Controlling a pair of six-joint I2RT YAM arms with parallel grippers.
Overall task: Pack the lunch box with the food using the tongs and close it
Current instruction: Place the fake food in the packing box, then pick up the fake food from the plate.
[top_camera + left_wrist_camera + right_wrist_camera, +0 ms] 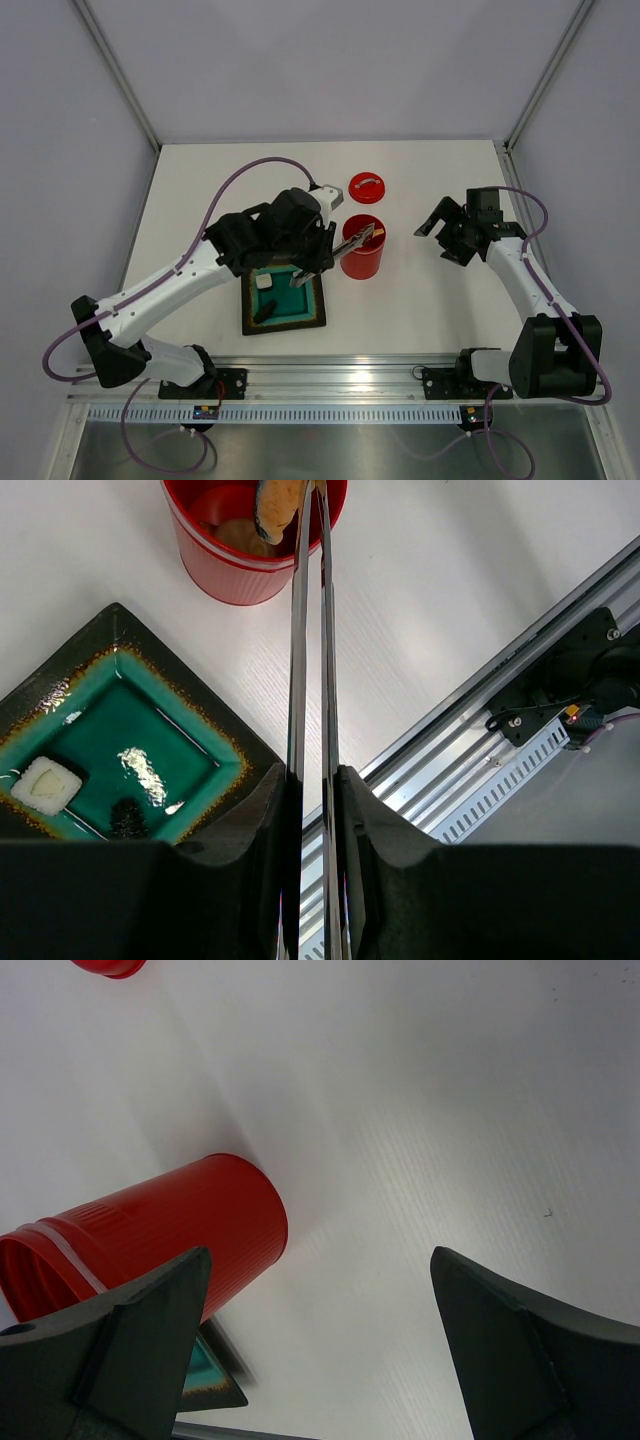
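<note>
Holding the long thin silver metal tongs pinched nearly shut, our left tool stands narrow around their two arms. The tips grip an orange-beige curved piece of food right over the open mouth of the red cylindrical lunch box. The tongs' long axis runs straight from the tool to the box, so the piece lies directly ahead, at their far end and above the rim. A beige piece lies inside the box. We judge the coming move to be a release: easing the squeeze so the piece drops in, with little sideways travel needed. Beside the box, on our left arm's side, the square dark plate with a teal centre carries a white cube and a small dark bit, not yet packed. The round red lid rests on the white table behind the box. Our right tool hangs wide and empty to the box's right, apart from it.
</note>
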